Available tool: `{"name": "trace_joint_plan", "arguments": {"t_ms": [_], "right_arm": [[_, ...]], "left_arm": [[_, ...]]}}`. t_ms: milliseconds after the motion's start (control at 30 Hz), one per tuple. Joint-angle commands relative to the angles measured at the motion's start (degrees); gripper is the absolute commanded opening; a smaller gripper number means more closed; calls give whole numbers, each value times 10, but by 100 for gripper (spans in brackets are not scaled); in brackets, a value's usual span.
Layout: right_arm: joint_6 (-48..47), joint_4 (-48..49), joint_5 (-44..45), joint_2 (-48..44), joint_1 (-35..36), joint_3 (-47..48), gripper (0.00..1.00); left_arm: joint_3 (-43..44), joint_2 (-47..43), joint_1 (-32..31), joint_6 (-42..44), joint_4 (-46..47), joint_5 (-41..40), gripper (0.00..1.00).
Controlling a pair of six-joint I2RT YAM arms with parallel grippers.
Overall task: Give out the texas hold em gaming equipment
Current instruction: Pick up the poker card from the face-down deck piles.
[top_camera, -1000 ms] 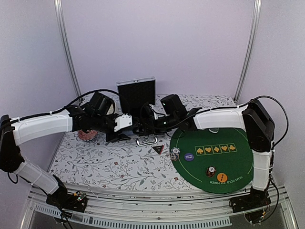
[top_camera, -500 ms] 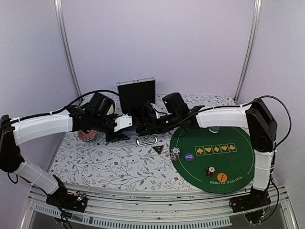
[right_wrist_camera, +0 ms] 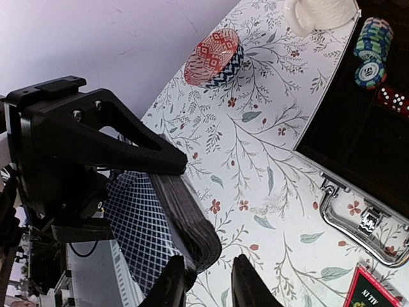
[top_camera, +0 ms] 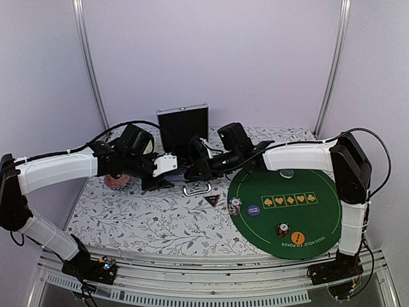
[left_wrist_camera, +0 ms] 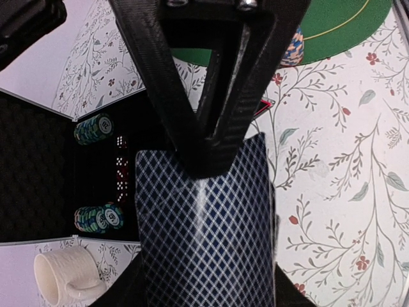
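The left gripper [left_wrist_camera: 214, 160] is clamped on one deck of playing cards [left_wrist_camera: 204, 243]. Its upper finger lies flat on the top card's back, which is dark blue with a fine white diamond lattice. The deck juts out past the fingertip, its cards slightly slid so the side looks stepped.

The right gripper [right_wrist_camera: 211, 272] sits at the deck's free corner with its jaws a little apart. Whether they pinch any card I cannot tell.

To the left of the left jaws an open black case [left_wrist_camera: 38, 179] holds two stacks of green-and-white chips [left_wrist_camera: 96, 128], with a column of red dice [left_wrist_camera: 119, 173] between them, too small to count. One cream mug [left_wrist_camera: 64, 275] lies just outside the case.

Right of the right jaws lies one dark triangular marker [top_camera: 211, 200]. Further right, a round green felt mat [top_camera: 307, 220] carries two short striped chip stacks [top_camera: 235, 206], one purple button disc [top_camera: 254, 209] and one orange button disc [top_camera: 297, 238].
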Motion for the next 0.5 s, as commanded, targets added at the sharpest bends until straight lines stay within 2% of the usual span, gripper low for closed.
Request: {"name": "trace_joint_plan", "arguments": {"t_ms": [0, 133, 467], "right_arm": [[-2, -4, -19, -8, -2, 13, 21], [-7, -10, -19, -13, -3, 11, 4], [-26, -30, 1, -44, -7, 3, 2]], "left_arm": [[-1, 5, -6, 1, 17, -1, 48], [-3, 7, -7, 1, 17, -4, 48], [-5, 13, -7, 1, 15, -8, 48]]}}
